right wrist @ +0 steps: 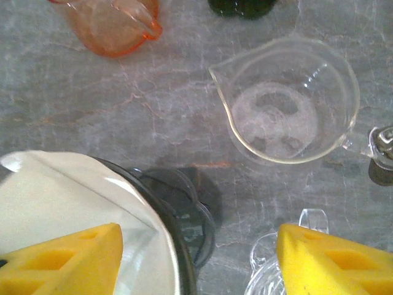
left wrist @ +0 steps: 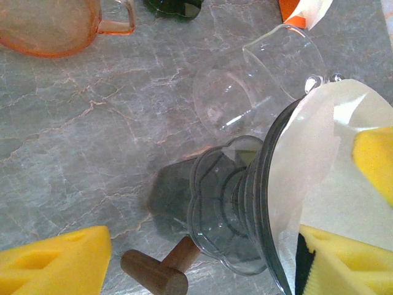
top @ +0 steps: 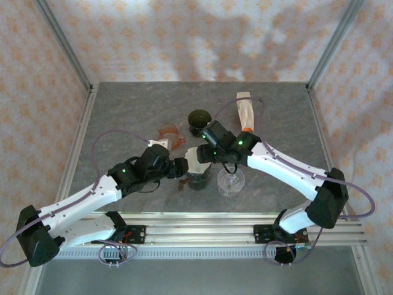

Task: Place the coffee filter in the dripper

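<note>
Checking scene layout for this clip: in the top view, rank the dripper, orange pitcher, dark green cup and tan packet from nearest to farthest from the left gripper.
1. dripper, right beside the left gripper.
2. orange pitcher, just behind it, slightly left.
3. dark green cup, farther back, slightly right.
4. tan packet, far back on the right.

We see L gripper (top: 182, 166) come in from the left & R gripper (top: 207, 153) from the right, meeting mid-table (top: 123, 117) at the white coffee filter (top: 195, 156), which sits atop the dark dripper (top: 198, 179). Clear glass jug (top: 231, 182) just right of dripper. Orange cup (top: 171, 134), dark cup (top: 199, 119) & filter pack (top: 245, 110) lie farther back.
</note>
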Robot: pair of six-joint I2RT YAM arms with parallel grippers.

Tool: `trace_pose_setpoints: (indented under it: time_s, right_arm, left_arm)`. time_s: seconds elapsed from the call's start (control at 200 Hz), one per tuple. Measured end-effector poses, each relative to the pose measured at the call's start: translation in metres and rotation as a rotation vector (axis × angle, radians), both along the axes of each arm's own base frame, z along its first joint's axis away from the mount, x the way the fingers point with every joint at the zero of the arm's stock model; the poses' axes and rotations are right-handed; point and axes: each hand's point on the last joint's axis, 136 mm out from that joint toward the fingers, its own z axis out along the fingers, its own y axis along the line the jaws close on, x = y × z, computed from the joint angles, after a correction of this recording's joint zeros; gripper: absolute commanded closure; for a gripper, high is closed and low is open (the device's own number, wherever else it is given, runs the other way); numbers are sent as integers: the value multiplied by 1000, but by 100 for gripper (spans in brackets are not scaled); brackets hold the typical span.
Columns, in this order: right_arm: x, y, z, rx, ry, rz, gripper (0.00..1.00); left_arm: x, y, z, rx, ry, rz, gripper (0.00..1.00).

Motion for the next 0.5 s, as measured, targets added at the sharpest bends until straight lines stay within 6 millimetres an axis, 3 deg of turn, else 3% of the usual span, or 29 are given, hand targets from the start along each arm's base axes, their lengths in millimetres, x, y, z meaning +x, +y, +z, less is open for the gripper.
trace_pose_setpoints:
  time_s: [0.285, 0.5]
  right_arm:
    - [-3, -2, -4, -6, 8, 2, 31]
    - [-4, -5, 8, 18, -17, 0, 30]
  left_arm:
    - [0, 0, 0, 0, 0, 0, 17]
    - [1, -1, 9, -18, -19, -1, 4]
